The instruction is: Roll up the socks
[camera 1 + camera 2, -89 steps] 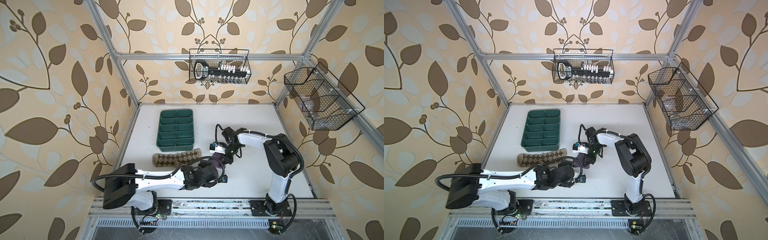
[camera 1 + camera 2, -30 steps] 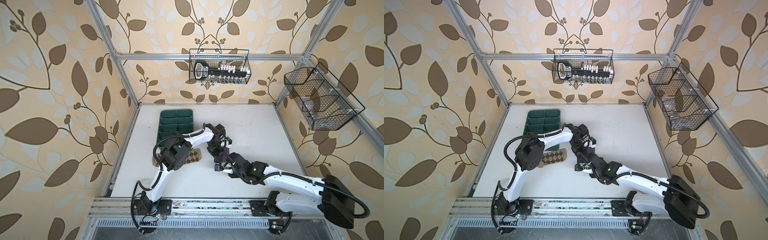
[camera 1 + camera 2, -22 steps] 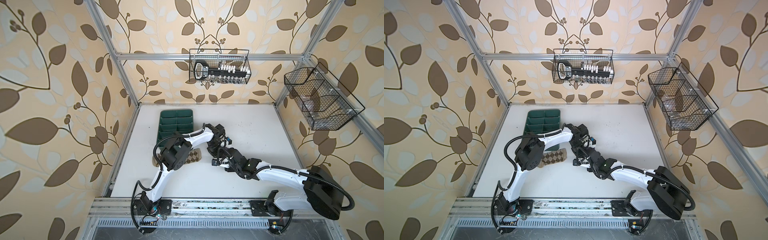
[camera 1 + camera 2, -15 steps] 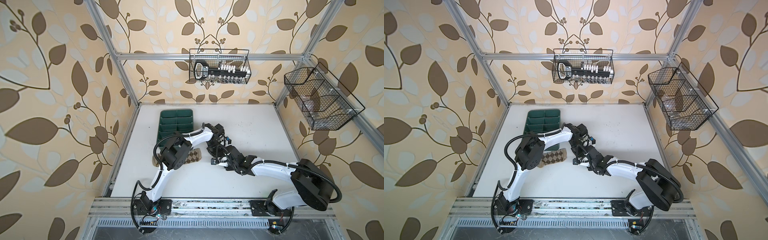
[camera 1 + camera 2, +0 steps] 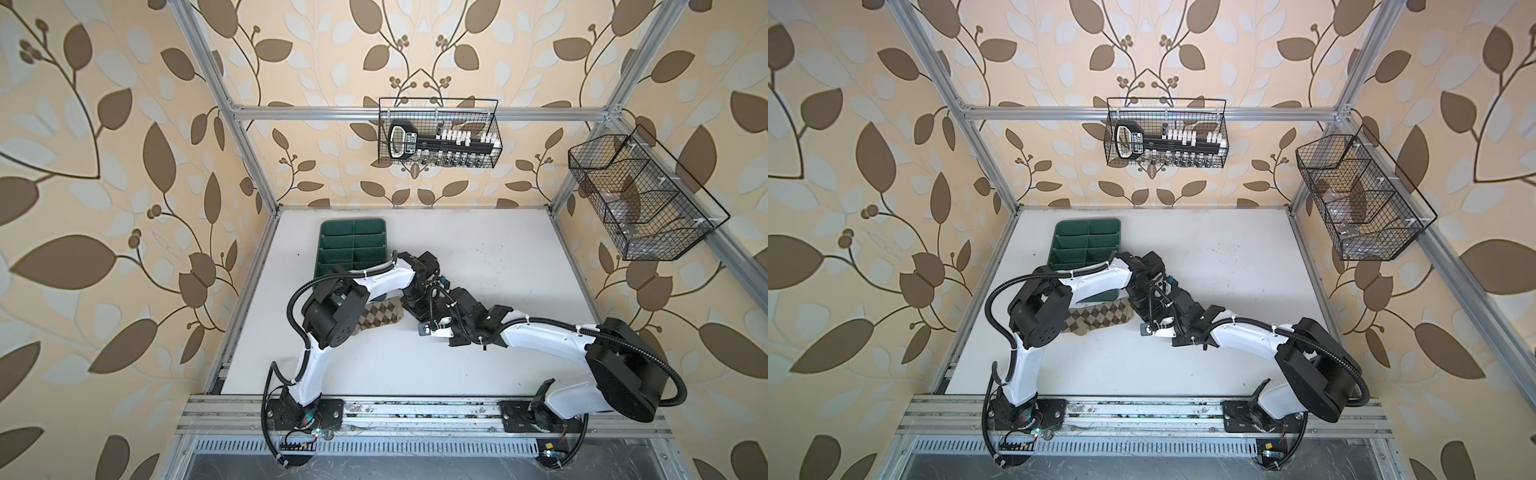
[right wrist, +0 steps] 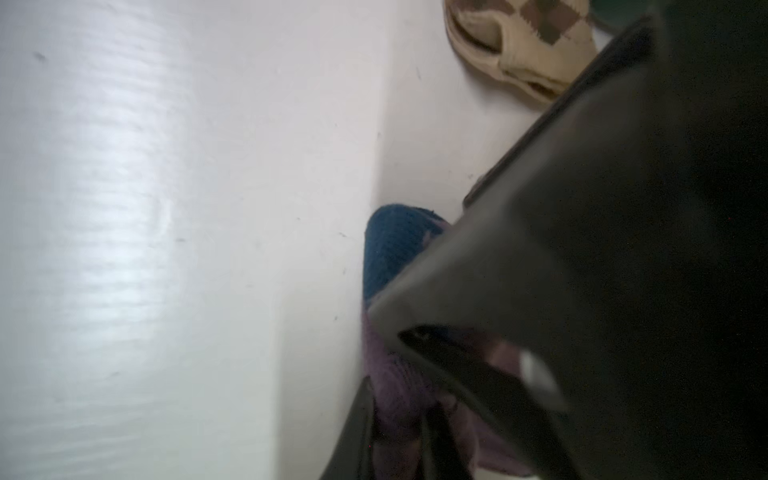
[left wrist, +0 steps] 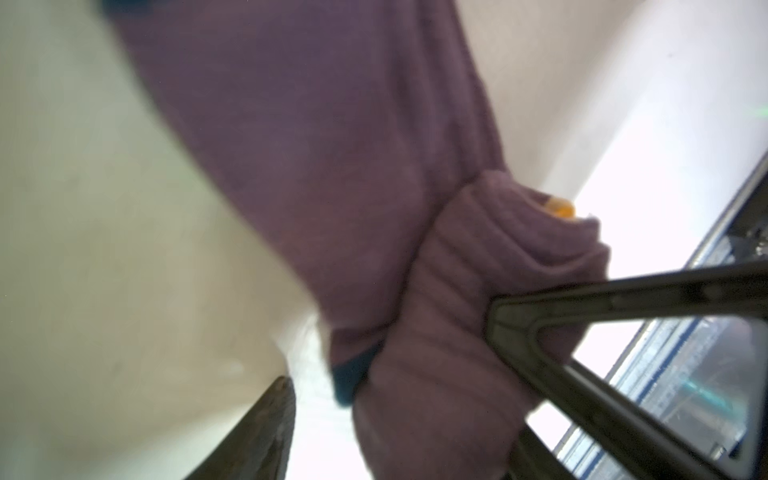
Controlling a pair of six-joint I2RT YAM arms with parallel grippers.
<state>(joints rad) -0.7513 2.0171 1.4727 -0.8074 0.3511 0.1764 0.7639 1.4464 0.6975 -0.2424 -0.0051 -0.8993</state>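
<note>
Handover! Left gripper (image 7: 390, 345) jaws have sprung apart off the part-rolled purple sock (image 7: 332, 145); right gripper (image 6: 395, 432) now pinches it. Argyle sock (image 5: 380, 313) lies unrolled.

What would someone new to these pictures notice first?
In the middle of the white table, the right gripper pinches the purple sock while the left gripper stands open around its rolled end. Beside them, the tan argyle sock lies unrolled by the green tray's near end.
</note>
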